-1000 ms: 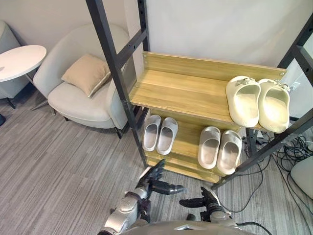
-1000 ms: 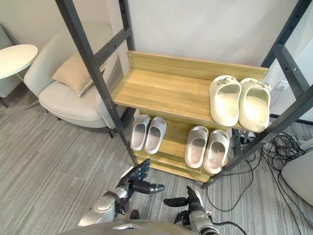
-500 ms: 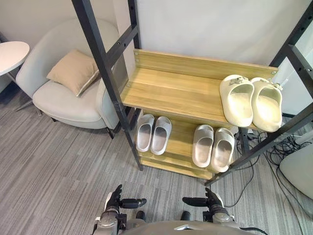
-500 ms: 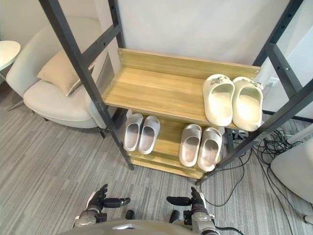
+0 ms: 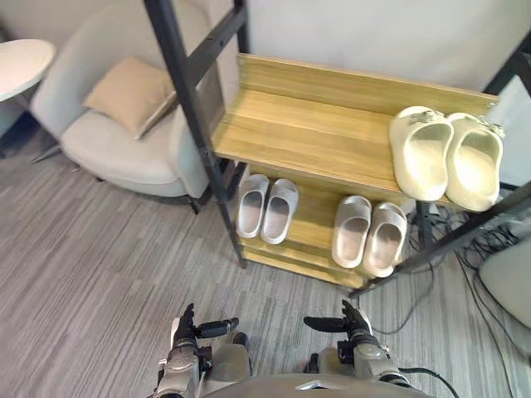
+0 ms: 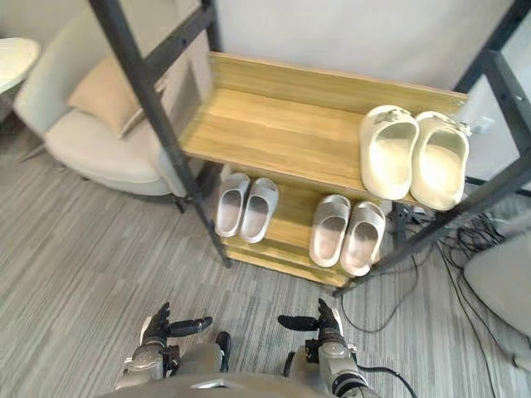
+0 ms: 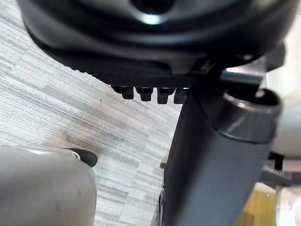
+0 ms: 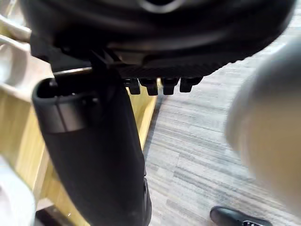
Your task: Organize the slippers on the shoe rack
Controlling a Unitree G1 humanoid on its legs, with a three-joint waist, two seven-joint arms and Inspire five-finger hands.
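Our left hand and right hand hang low before the shoe rack, fingers relaxed, empty (slippers sit paired on shelves).

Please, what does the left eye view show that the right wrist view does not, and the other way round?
Left eye view alone: the armchair with its cushion, the cream slippers atop the wooden rack, and the left hand, open. Right wrist view alone: a close look along the right hand, thumb straight, fingertips in a row. Both: the rack, the grey floor, the right hand holding nothing, and probably the grey slippers, a pale edge in the wrist view.
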